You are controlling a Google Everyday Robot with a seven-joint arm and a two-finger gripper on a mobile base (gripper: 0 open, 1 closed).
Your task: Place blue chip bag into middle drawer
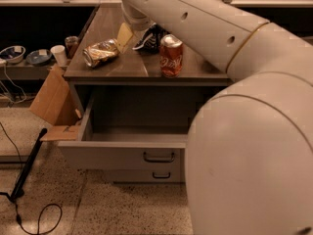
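The blue chip bag (pixel 152 37) lies crumpled on the cabinet top (pixel 122 67), behind the red soda can (pixel 171 55); the arm hides part of it. My gripper (pixel 130 35) hangs over the cabinet top, just left of the bag and right of the crushed gold-brown can (pixel 100 53). The middle drawer (pixel 107 155) is pulled out and open, and nothing shows in the visible part of its inside. Its dark bar handle (pixel 159 157) is at the front centre. My arm (pixel 244 131) covers the drawer's right part.
A shorter drawer front with a small handle (pixel 161 175) sits below. A cardboard box (pixel 51 102) leans at the cabinet's left. Bowls and a cup (pixel 58 55) stand on a low shelf at the left. A black pole and cable (pixel 27 175) lie on the floor.
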